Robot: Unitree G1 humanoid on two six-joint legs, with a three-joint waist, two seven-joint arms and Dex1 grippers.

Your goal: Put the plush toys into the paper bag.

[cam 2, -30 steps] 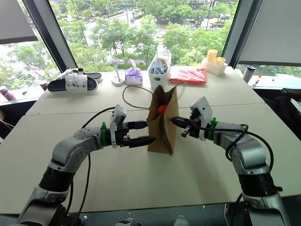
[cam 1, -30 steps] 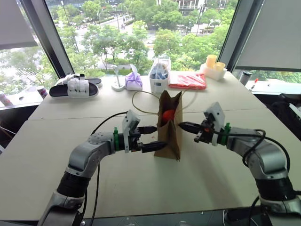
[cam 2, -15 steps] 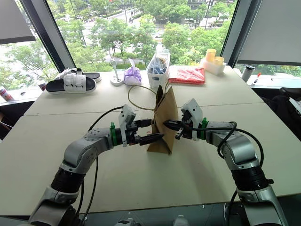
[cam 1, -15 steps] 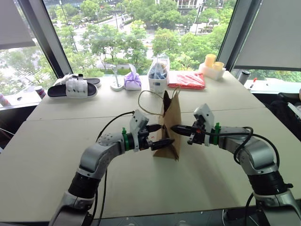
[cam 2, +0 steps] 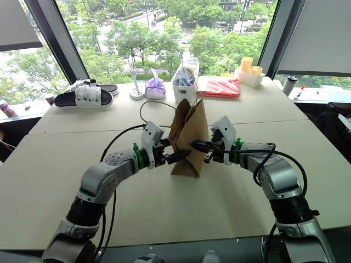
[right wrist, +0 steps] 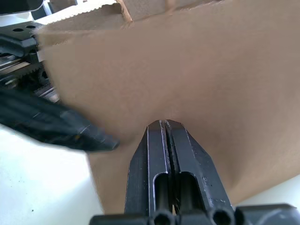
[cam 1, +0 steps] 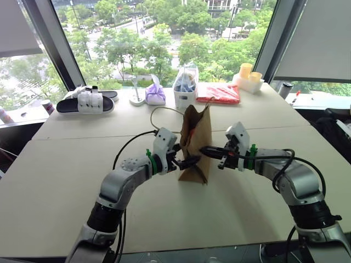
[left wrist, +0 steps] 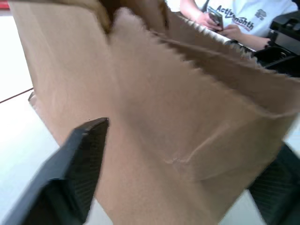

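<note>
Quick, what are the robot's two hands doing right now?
Left end effector: open, its fingers on either side of the paper bag.
Right end effector: closed, holding nothing, tips against the bag's side.

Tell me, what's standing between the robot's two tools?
The paper bag stands upright between them, seen in both eye views. The left tool straddles one edge of the bag; the shut right tool presses against its other side.

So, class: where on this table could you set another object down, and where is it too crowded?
Bare room: the near tabletop between the two arms, and the stretch left of the paper bag, below the sandals. Crowded: the far edge, with purple pouch, white container, red packet and yellow cups, and around the bag, where left hand and right hand meet.
</note>
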